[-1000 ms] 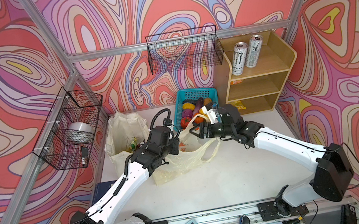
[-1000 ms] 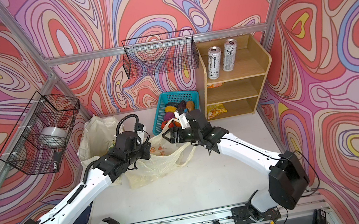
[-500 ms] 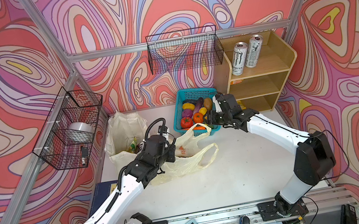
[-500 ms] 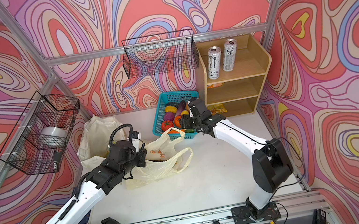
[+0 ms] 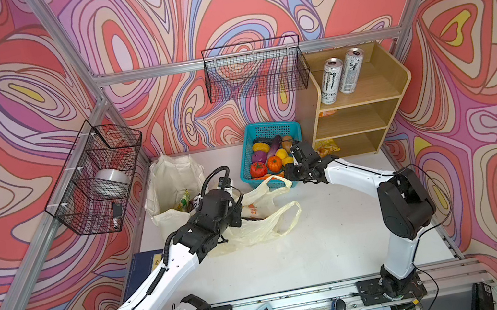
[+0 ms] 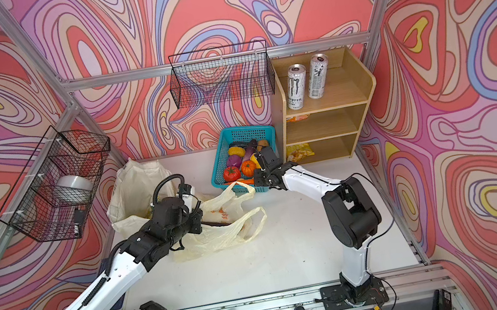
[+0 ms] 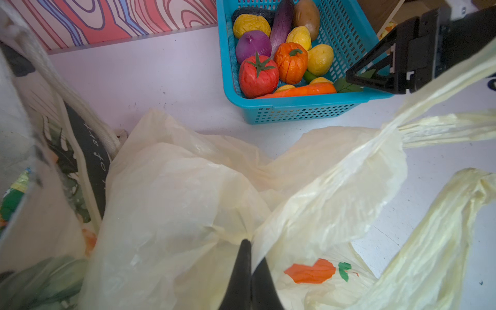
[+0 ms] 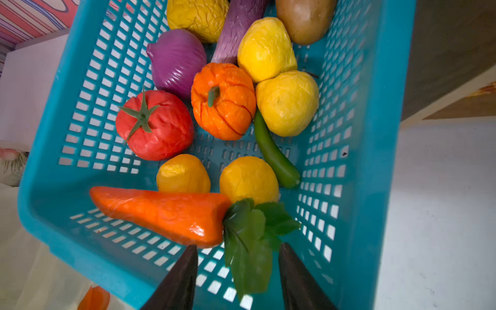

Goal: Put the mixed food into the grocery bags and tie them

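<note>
Plastic bag (image 7: 188, 188) is pinched at its rim by the left gripper (image 7: 247, 257), clenched on the thin film, apparently so that the mouth is held up off the surface (image 5: 308, 255). Over the teal basket (image 8: 53, 188), the right gripper (image 8: 238, 247) is poised with jaws apart astride the green leaves (image 8: 252, 236) of the carrot (image 8: 161, 212), nothing gripped yet. Also seen in the basket: tomato (image 8: 155, 126), pumpkin (image 8: 222, 102), lemons (image 8: 287, 104), onion (image 8: 177, 59), eggplant (image 8: 236, 26), potato (image 8: 303, 18). Packets (image 5: 183, 204) are glimpsed inside the canvas tote (image 5: 173, 182).

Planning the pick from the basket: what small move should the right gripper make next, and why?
Probably close the right gripper: its jaws stand open either side of the carrot leaves in the basket, while the left gripper pinches the plastic bag.
</note>
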Available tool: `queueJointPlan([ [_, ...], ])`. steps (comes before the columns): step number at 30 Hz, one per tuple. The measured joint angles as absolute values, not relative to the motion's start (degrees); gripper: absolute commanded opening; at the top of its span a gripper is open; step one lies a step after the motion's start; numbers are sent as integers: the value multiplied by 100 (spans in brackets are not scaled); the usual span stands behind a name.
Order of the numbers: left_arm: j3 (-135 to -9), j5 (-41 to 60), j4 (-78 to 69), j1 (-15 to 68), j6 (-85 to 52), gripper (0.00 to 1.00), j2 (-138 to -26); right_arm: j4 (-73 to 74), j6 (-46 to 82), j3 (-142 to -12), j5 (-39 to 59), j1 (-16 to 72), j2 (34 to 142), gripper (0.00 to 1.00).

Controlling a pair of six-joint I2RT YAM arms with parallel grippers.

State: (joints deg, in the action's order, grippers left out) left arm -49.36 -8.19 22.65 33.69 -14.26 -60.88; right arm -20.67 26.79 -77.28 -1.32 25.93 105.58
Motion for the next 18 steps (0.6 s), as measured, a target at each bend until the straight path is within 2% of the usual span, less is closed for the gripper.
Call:
queueJointPlan([
  [1, -4936, -816, 2268, 3369, -1435, 0, -6095, -2036, 2672, -7728, -128, 2593, 10582, 33],
  [2, -4936, -816, 2265, 3369, -1444, 0, -6101, -2012, 2694, -7728, -119, 2593, 10613, 20],
  [4, -4936, -814, 2265, 3369, -1468, 0, -6125, -1968, 2696, -7728, -102, 2585, 10676, 0],
  [18, -4941, -788, 2265, 3369, -1525, 0, -6239, -1894, 2696, -7885, 130, 2029, 10523, 0],
])
